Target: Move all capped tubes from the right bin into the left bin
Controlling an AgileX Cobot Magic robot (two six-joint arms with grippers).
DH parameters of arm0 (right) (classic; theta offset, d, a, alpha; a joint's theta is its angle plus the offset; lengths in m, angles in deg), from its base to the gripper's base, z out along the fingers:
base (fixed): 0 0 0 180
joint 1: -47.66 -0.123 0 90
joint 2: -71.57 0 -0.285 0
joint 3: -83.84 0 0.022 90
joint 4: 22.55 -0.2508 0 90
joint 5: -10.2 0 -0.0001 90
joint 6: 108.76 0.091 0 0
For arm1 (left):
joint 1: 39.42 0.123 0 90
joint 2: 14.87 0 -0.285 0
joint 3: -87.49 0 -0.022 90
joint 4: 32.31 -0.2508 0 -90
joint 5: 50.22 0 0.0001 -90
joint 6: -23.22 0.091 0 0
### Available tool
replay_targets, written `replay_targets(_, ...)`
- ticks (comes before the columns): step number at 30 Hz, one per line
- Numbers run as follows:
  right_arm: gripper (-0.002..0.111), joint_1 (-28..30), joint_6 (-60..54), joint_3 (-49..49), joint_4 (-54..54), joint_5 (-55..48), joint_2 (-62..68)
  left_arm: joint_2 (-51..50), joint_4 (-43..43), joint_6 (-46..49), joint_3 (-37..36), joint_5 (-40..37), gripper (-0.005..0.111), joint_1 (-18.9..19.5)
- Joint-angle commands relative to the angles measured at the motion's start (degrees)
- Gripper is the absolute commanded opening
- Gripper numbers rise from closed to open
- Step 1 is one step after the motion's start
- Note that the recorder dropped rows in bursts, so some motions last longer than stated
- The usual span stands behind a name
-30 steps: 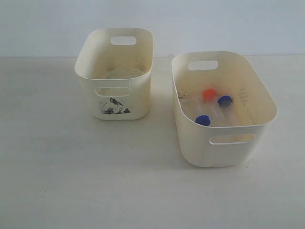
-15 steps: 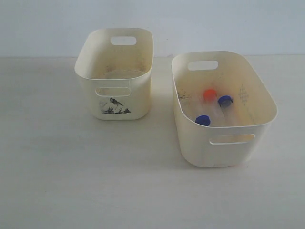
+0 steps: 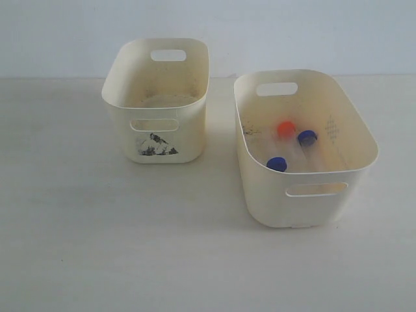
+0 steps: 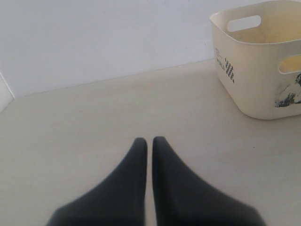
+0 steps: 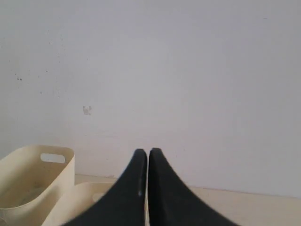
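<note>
Three capped tubes lie in the right bin (image 3: 354,127): one with an orange-red cap (image 3: 285,127) and two with dark blue caps (image 3: 307,137) (image 3: 276,164). The left bin (image 3: 120,81), smaller and with a black print on its front, stands to the left and shows no tubes inside. Neither gripper shows in the exterior view. My left gripper (image 4: 149,140) is shut with nothing in it, low over the table, with the left bin (image 4: 244,70) off to one side. My right gripper (image 5: 148,151) is shut and holds nothing, facing the wall, with both bins (image 5: 28,174) low beside it.
A pale table (image 3: 130,240) carries both bins, with a white wall (image 3: 292,32) behind. A gap of table separates the bins.
</note>
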Motion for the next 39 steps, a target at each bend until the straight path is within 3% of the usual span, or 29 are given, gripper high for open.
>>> replay_targets(1, 0.001, 0.1, 0.0, -0.6, -1.3, 3.6, 0.4, 0.0, 0.2, -0.8, 0.2, 0.6, 0.004, -0.1)
replay_targets(9, 0.001, 0.1, -1.4, -0.6, -2.2, 1.9, 6.7, 0.0, 0.2, -0.8, 0.2, 0.6, 0.004, -0.1)
replay_targets(15, 0.000, 0.1, -1.3, -3.3, -2.3, -9.5, 21.9, 0.0, 0.2, -0.8, 0.2, 0.6, 0.004, -0.1)
replay_targets(23, 0.000, 0.1, -0.9, -24.0, -12.4, -33.2, 46.1, 0.0, 0.2, -0.8, 0.2, 0.6, 0.004, -0.1)
replay_targets(30, 0.000, -0.1, 2.2, -44.3, -12.8, -49.8, 62.6, 0.0, 0.2, -0.8, 0.2, 0.6, 0.004, -0.1)
replay_targets(39, 0.000, -9.3, 9.3, -61.6, 5.2, -51.2, 78.1, 0.0, 0.2, -0.8, 0.2, 0.6, 0.004, -0.1)
